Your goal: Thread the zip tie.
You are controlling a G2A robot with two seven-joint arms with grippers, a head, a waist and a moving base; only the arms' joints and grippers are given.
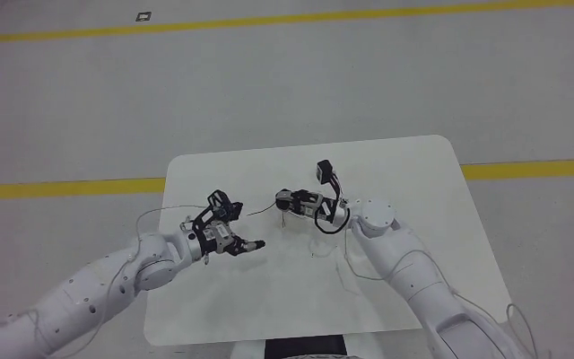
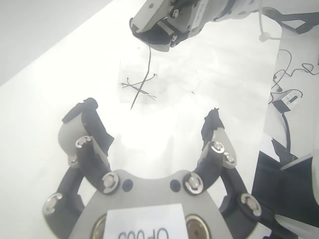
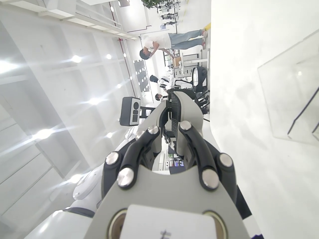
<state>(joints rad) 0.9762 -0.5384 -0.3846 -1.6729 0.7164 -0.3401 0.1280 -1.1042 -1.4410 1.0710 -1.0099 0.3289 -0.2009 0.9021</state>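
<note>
My right gripper (image 1: 283,200) is near the table's middle, shut on one end of a thin dark zip tie (image 1: 262,210). In the left wrist view the right gripper (image 2: 149,41) is held above the table and the zip tie (image 2: 147,75) hangs from it, slightly curved, its free tip pointing toward my left gripper (image 2: 149,118). The left gripper (image 1: 244,223) is open with nothing between its fingers (image 2: 87,118), a short way from the tie's tip. In its own wrist view the right gripper (image 3: 172,98) has its fingers pressed together.
Several spare zip ties (image 2: 138,87) lie crossed in a shallow clear tray (image 2: 124,70) on the white table (image 1: 404,161), under the hanging tie. The clear tray (image 3: 286,95) sits beside the right gripper. Loose cables (image 2: 289,75) lie beyond the table's edge.
</note>
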